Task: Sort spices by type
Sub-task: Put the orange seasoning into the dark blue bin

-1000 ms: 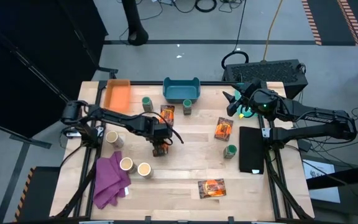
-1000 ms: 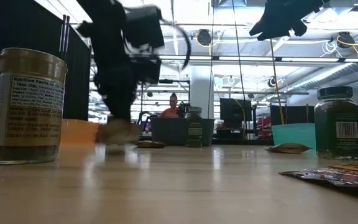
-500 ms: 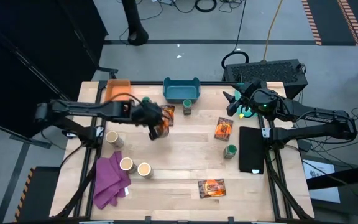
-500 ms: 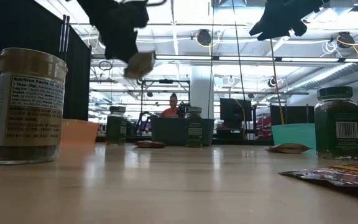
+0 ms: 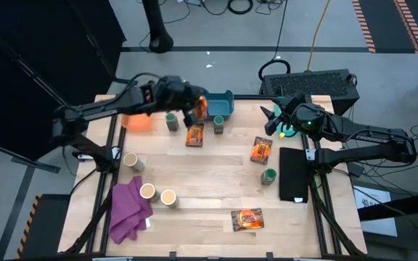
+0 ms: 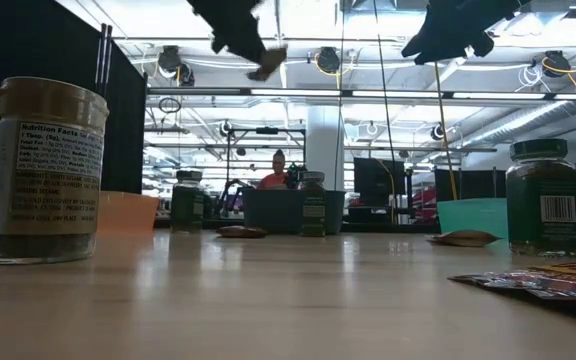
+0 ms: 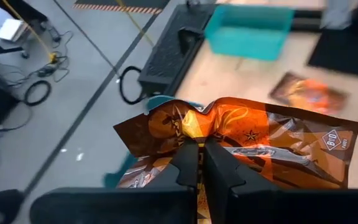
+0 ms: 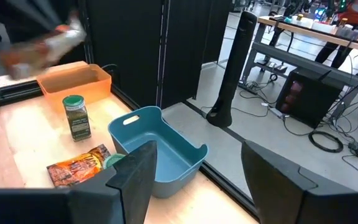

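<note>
Above the far edge of the table, beside the blue bin, the left gripper hangs in the air with its fingers pinched tight on an orange-and-dark packet. In the low view the gripper and its packet sit high against the ceiling lights, well clear of the tabletop.

On the wood below it lie a second packet, a green jar on the side toward the orange bin, and another green jar in front of the blue bin. A third packet lies toward the right side, with a green jar just beside a black mat. A fourth packet lies near the near edge.

Three tan jars stand on the left half: one alone, two side by side next to the purple cloth.

The right gripper waits at the far right corner, over the table edge, fingers spread apart with nothing between them. A teal bin shows at that side in the low view.

The table is light wood on a black frame. Around it is grey floor with cables. Beyond the table the low view shows a large hall with strip lights, and a person sits far back.
</note>
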You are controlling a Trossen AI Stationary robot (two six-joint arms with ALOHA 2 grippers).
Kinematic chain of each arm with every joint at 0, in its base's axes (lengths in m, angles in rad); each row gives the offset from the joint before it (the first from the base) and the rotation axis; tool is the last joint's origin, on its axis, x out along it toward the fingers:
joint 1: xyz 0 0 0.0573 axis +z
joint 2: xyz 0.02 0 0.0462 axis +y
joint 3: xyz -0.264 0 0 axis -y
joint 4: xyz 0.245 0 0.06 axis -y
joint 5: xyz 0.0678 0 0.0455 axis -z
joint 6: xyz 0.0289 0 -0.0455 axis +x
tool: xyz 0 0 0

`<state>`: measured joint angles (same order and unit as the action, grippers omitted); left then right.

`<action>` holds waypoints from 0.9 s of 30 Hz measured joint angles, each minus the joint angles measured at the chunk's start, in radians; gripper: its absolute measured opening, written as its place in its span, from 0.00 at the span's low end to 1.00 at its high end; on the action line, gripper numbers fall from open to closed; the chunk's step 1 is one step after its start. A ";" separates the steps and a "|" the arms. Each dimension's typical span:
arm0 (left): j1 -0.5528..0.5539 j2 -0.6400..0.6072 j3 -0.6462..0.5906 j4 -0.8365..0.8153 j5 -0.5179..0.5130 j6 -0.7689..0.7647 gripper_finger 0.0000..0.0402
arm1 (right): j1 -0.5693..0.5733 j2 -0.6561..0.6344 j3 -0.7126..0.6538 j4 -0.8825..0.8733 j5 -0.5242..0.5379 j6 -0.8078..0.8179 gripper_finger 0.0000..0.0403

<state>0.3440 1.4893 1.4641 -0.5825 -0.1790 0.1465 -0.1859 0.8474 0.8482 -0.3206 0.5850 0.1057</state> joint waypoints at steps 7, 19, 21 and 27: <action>0.138 0.174 0.078 -0.001 0.041 0.154 0.02 | -0.005 -0.033 0.000 -0.068 0.068 -0.014 0.54; 0.186 0.393 0.189 0.030 -0.017 0.340 0.02 | -0.005 -0.056 0.000 -0.073 0.097 -0.025 0.54; 0.186 0.412 0.189 0.061 -0.096 0.370 0.02 | -0.005 -0.055 0.000 -0.073 0.096 -0.032 0.54; 0.182 0.462 0.189 0.121 -0.207 0.319 0.03 | -0.005 -0.055 0.000 -0.074 0.096 -0.036 0.54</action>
<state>0.5265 1.9516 1.6531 -0.4611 -0.3855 0.4659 -0.1912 0.7921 0.8482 -0.3943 0.6811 0.0700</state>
